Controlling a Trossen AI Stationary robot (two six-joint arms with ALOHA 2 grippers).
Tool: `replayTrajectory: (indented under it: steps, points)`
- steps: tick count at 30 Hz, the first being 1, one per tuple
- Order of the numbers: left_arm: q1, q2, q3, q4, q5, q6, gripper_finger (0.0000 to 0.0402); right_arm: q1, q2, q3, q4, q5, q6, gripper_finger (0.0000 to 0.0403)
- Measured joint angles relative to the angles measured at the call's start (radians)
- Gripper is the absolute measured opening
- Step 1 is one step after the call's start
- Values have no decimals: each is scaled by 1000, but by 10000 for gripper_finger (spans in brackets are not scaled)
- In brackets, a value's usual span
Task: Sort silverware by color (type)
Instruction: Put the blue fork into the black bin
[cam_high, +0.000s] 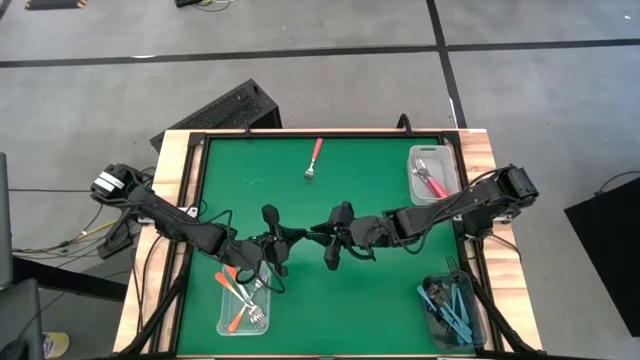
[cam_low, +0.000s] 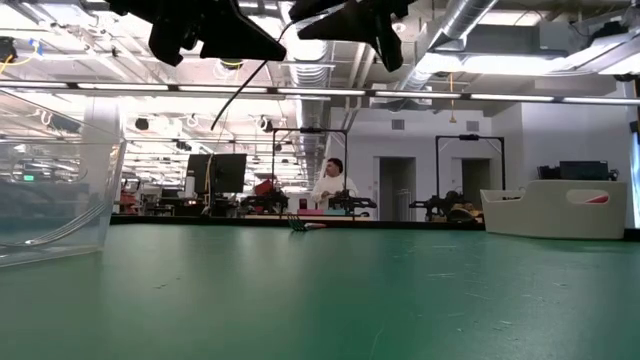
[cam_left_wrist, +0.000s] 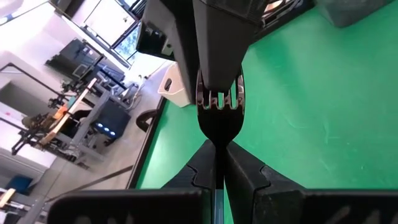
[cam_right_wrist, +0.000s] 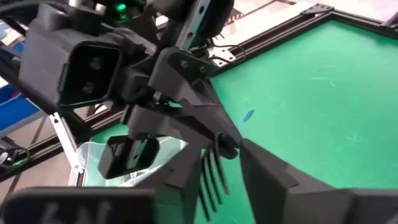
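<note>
Green mat (cam_high: 380, 190) lay below both raised grippers; only the wrist views showed a fork (cam_left_wrist: 221, 118) clamped in the left gripper (cam_left_wrist: 220, 163), tines between the right gripper's (cam_right_wrist: 211, 180) parted fingers.

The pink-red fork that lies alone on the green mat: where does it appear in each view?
High view: the pink-red fork lies near the mat's far edge, about mid-width, tines toward the arms.
Low view: the fork is small, far back on the mat, just left of centre.
Left wrist view: not in it.
Right wrist view: not in it.
Shared landmark: the green mat, seen in all four views.
</note>
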Motion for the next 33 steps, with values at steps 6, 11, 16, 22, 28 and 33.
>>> replayTrajectory:
  steps: [6,11,16,22,28,33]
  points:
    - [6,0,0,-2,20,5,9,-10,0,2,-17,-74,-53,18]
    - [27,0,-1,0,107,-97,36,-59,-47,23,-207,-178,-57,17]
    - [40,-1,0,-32,326,-205,72,-124,-103,141,-661,-416,-48,16]
    - [59,0,0,-35,564,-275,89,-158,-135,266,-1074,-630,-91,17]
    - [67,49,0,-50,576,-294,90,-144,-152,389,-1454,-810,-147,17]
    - [61,126,0,-122,634,-311,90,-136,-158,412,-1695,-830,-60,17]
